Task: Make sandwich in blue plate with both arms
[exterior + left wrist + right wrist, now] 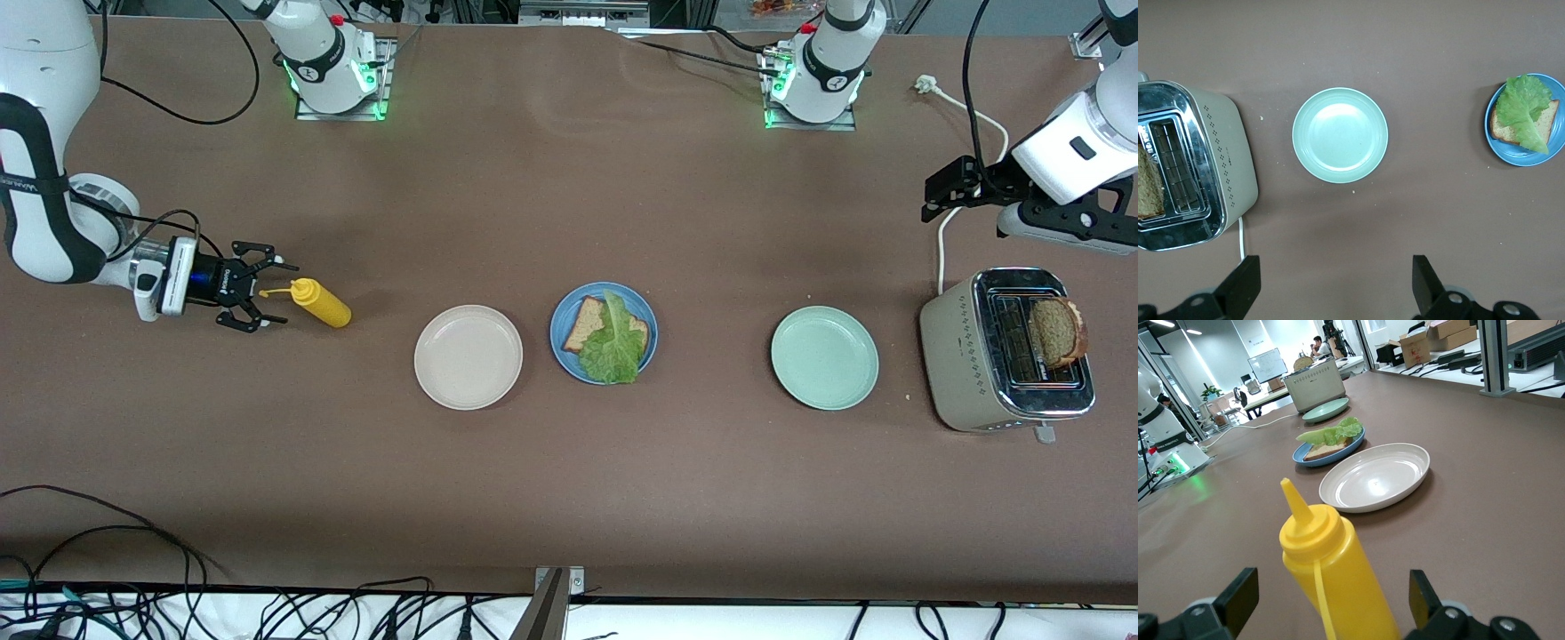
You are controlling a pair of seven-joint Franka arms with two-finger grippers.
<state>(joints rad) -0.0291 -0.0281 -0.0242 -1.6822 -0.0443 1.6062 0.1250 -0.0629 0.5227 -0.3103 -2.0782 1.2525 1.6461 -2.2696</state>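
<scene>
On the blue plate (562,342) lie one bread slice (588,324) and lettuce (613,342). Right gripper (258,298), released, flanks the mustard bottle (322,303) at nine o'clock. Left gripper (944,194), released, hovers above the toaster (960,351) at three.

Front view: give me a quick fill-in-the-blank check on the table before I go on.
1. On the blue plate, a lettuce leaf lies on one slice of ____.
2. The second slice stands in the ____.
3. The open right gripper is at the yellow ____, which stands upright.
4. The open left gripper hangs above the table by the toaster, holding ____.

Missing words: bread; toaster; squeeze bottle; nothing
</scene>
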